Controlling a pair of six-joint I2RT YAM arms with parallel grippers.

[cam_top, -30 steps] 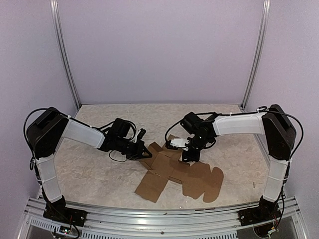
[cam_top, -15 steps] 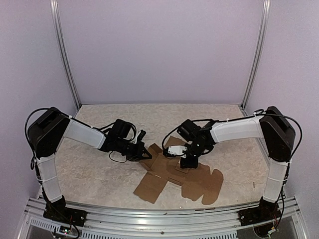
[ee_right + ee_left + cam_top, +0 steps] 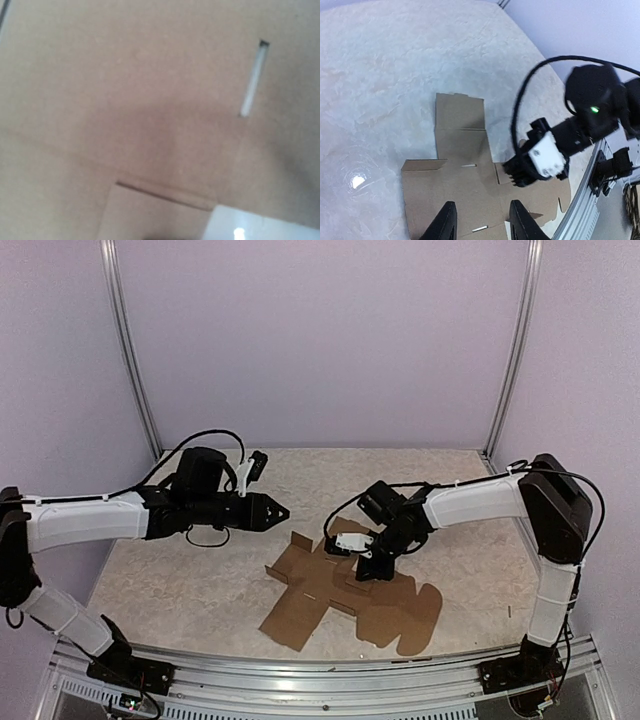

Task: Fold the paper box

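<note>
Top view: the paper box (image 3: 310, 605) lies flat on the desk (image 3: 180, 580), rounded tabs toward the near right. The right tool (image 3: 372, 566), the nearer one, bears down on its middle. Whether that tool is closed, I cannot tell. The left tool (image 3: 280, 512) hangs beyond the sheet's far-left corner.

Left wrist view: its fingers (image 3: 445, 225) stand apart and empty, with the sheet below and ahead.

Right wrist view: blurred cardboard, a slot and a patch of shiny white surface show.
</note>
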